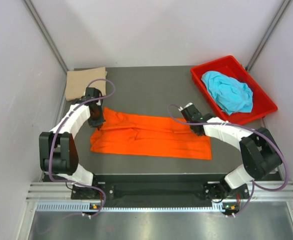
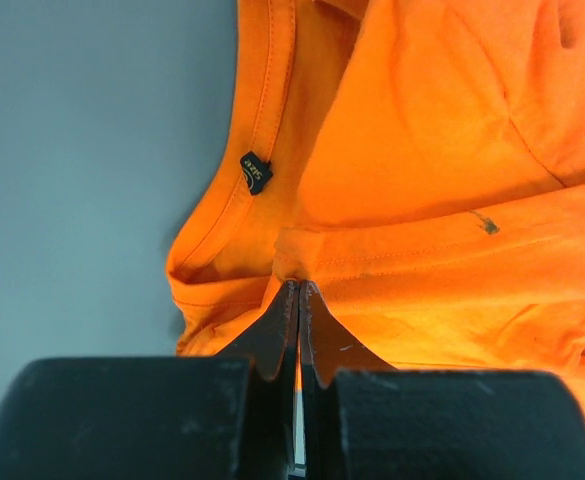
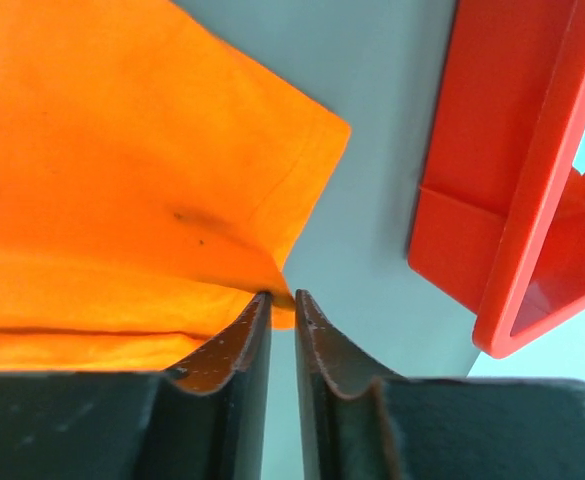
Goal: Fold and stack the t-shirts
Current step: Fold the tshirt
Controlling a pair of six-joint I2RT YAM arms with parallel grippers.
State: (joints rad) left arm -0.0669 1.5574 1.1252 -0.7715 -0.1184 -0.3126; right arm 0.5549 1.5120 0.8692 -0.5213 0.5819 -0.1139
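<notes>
The orange t-shirt [image 1: 151, 136] lies folded into a long band across the middle of the table. My left gripper [image 1: 98, 125] is shut on its far left edge, near the collar and its black label [image 2: 256, 172]; the pinch shows in the left wrist view [image 2: 299, 285]. My right gripper [image 1: 192, 125] is opening to let go of the shirt's far right corner [image 3: 122, 150], its jaws nearly together with a thin gap [image 3: 282, 296]. The tan t-shirt [image 1: 85, 82] lies folded at the far left corner. The turquoise t-shirt [image 1: 229, 92] lies crumpled in the red bin [image 1: 206, 95].
The red bin stands at the far right, close to my right gripper, and shows in the right wrist view [image 3: 492, 150]. Grey table surface [image 1: 146, 90] lies between the tan shirt and the bin.
</notes>
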